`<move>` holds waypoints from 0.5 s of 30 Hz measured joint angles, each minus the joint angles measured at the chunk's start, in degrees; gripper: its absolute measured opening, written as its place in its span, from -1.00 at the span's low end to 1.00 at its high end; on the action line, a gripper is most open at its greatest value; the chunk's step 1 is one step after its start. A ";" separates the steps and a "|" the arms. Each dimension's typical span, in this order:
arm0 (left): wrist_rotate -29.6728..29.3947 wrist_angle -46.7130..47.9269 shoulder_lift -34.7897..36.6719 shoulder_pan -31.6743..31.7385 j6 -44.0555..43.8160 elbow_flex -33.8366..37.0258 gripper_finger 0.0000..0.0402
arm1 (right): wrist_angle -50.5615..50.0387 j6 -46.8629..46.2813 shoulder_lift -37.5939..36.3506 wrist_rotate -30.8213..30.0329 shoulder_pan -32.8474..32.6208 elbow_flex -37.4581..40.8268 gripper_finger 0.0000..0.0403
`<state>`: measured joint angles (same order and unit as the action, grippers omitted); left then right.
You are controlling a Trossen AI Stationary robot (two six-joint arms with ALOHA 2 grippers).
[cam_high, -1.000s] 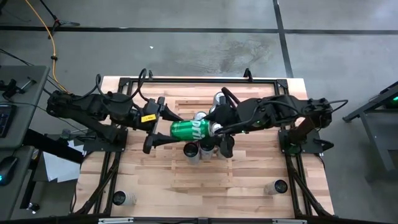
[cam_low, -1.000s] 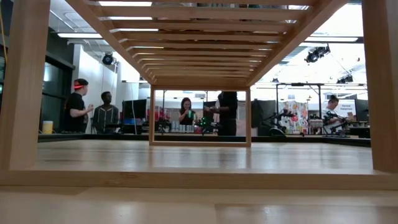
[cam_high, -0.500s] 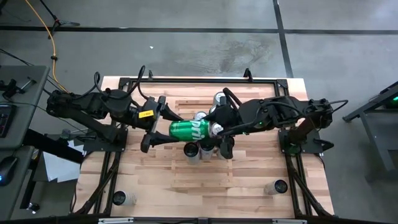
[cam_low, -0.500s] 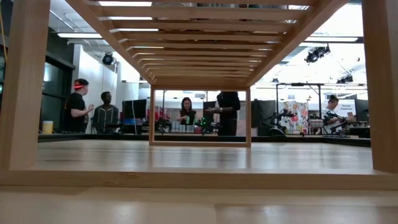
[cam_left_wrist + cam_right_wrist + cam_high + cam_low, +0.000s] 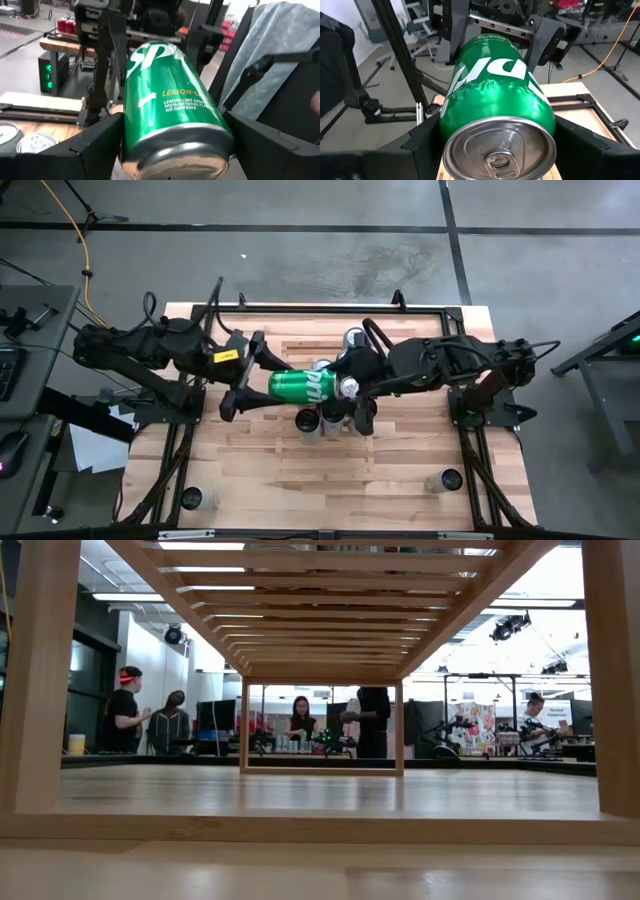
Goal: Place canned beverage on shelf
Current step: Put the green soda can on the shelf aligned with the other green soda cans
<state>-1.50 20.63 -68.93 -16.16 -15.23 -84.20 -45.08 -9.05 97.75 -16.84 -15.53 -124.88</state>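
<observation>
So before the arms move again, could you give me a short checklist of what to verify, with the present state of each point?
1. Green can held above the shelf, lying on its side: ok.
2. Right gripper has its fingers around the can's top end; tab end faces its camera: ok.
3. Left gripper has its fingers either side of the can's base end: ok, but whether the pads press on it: cannot tell.
4. Which gripper carries the weight: cannot tell.
5. Upright cans stand right beside the green can; clearance: cannot tell.
6. Free slot on the shelf for this can: cannot tell.
</observation>
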 joint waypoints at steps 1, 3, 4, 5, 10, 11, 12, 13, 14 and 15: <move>-0.12 -0.50 0.28 0.00 -0.05 0.06 0.62 | 0.45 0.12 -0.02 -0.04 0.00 0.00 0.40; -1.95 -0.64 0.58 -0.11 1.26 0.04 0.62 | 1.57 0.99 0.02 0.25 0.04 -0.02 0.40; -3.91 -0.29 0.63 -0.21 1.84 -0.04 0.62 | 1.97 1.48 0.08 0.42 0.12 -0.02 0.40; -6.48 0.01 0.64 -0.32 2.39 -0.07 0.62 | 2.12 1.67 0.12 0.26 0.15 -0.02 0.40; -13.49 -0.16 0.49 -0.24 0.07 -0.05 0.62 | 1.98 1.05 0.20 -1.07 0.48 0.02 0.40; -13.78 -0.32 0.48 -0.24 0.15 -0.05 0.62 | 1.96 1.00 0.20 -1.07 0.48 0.02 0.40; -14.00 -0.47 0.45 -0.24 0.32 -0.05 0.62 | 1.88 1.03 0.20 -1.06 0.45 0.02 0.40; -14.14 -0.49 0.40 -0.24 0.41 -0.02 0.62 | 1.72 1.10 0.20 -0.98 0.40 0.02 0.40; -14.23 -0.43 0.38 -0.24 0.74 0.03 0.62 | 1.54 1.26 0.20 -0.87 0.37 0.02 0.40; -14.30 -0.42 0.38 -0.24 1.36 0.04 0.62 | 1.51 1.48 0.20 -0.74 0.37 0.02 0.40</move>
<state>-15.80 20.21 -68.55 -16.40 -13.87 -84.16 -43.57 -7.58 97.95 -17.59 -15.16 -124.86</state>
